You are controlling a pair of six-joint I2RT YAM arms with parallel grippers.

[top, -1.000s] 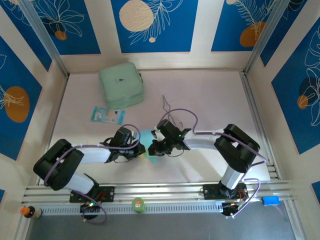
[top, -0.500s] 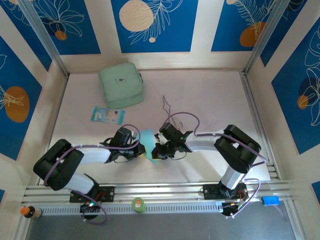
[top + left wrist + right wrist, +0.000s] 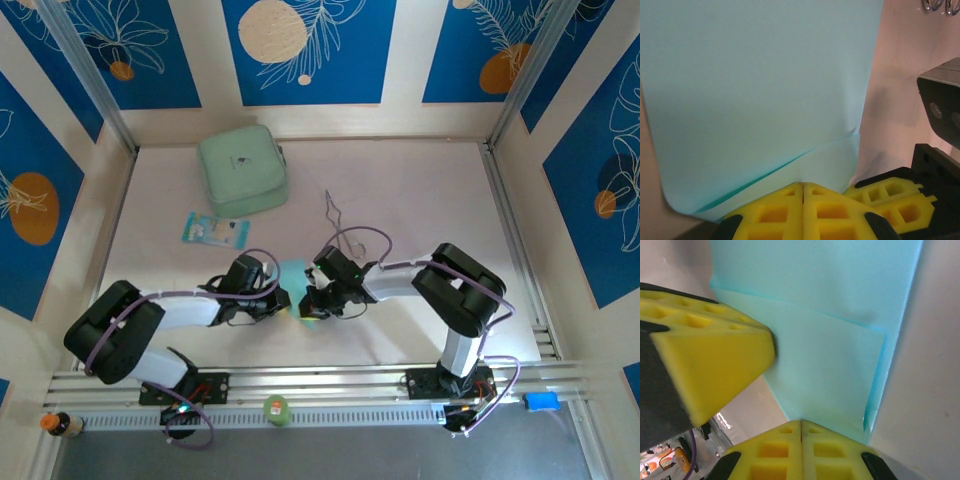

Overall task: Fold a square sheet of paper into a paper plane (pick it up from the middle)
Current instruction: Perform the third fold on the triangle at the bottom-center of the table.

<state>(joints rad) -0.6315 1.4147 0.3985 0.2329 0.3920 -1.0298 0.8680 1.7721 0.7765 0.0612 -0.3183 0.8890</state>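
Pinching the thin cyan square sheet of paper [image 3: 296, 275] from both sides, the two claws meet btwn the arm bases, near the front of the pale table [image 3: 420, 190].

On the left gripper [image 3: 802, 186], the yellow foam fingers [image 3: 775, 212] are pressed together on the sheet's near edge, w/ a slanted fold line just above them. The right gripper [image 3: 801, 422] is likewise clamped on the paper, at the corner of a folded-over flap.

The sheet is partly folded, w/ no dart shape yet. The step in hand looks like setting a crease.

To do it well:
- Hold both pinches firm.
- Line up the edges before pressing.
- Avoid pulling the claws apart hard, since thin paper tears.
- Press the fold flat vs. the table.
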